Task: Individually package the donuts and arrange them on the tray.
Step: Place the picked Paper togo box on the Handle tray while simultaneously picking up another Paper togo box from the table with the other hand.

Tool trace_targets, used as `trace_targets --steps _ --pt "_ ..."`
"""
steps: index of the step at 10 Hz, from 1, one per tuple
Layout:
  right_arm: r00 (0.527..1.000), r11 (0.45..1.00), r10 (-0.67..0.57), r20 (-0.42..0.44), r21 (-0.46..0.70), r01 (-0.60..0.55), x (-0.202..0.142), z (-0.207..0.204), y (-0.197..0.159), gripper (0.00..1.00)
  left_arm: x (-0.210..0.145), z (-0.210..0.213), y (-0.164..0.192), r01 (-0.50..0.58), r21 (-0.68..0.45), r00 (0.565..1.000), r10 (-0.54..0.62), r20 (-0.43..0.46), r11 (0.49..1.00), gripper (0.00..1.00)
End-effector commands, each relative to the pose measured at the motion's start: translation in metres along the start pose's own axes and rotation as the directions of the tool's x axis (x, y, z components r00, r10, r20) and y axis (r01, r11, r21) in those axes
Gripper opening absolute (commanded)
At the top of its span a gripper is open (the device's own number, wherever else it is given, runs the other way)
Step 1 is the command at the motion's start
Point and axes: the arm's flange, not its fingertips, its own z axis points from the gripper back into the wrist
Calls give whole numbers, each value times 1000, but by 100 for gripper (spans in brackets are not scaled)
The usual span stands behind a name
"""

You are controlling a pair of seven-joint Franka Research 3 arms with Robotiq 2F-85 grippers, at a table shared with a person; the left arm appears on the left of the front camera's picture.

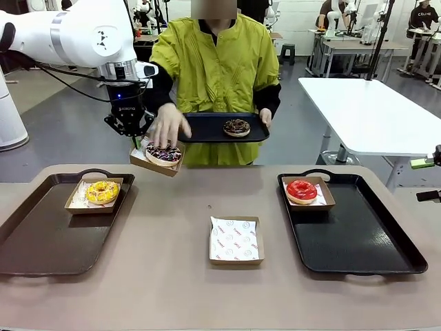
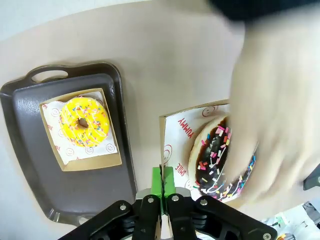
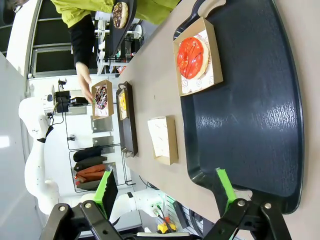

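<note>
My left gripper (image 1: 131, 134) is shut on the edge of a cardboard box (image 2: 176, 134), holding it above the table's far left. A person's hand (image 1: 167, 124) rests on the sprinkled chocolate donut (image 1: 163, 153) lying in that box. In the wrist view the green pads (image 2: 162, 181) pinch the box wall. The yellow donut (image 1: 102, 192) sits boxed on the left tray (image 1: 41, 234). On the right tray (image 1: 358, 234) is the boxed red donut (image 1: 302, 190). The person holds a small black tray (image 1: 207, 127) carrying the dark chocolate donut (image 1: 236, 127). My right gripper (image 3: 166, 187) stands open near the right tray's edge.
An empty paper-lined box (image 1: 235, 240) lies on the table between the two trays. A white table (image 1: 372, 110) stands behind on the right. The person in a green jacket stands at the far side, close to my left arm.
</note>
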Motion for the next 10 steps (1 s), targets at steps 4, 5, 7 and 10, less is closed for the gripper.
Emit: trace_targets --steps 4,5,7,10 --pt "1000 1000 -1 -2 4 1 -3 0 1 100 -1 1 2 -3 -2 1000 3 5 1000 0" --pt "1000 1000 -1 -2 4 1 -3 0 1 100 -1 1 2 -3 -2 1000 3 5 1000 0" --pt "1000 1000 -1 -2 4 1 -3 0 1 100 -1 1 2 -3 -2 1000 3 5 1000 0" --pt "1000 1000 -1 -2 4 1 -3 0 1 100 -1 1 2 -3 -2 1000 3 5 1000 0"
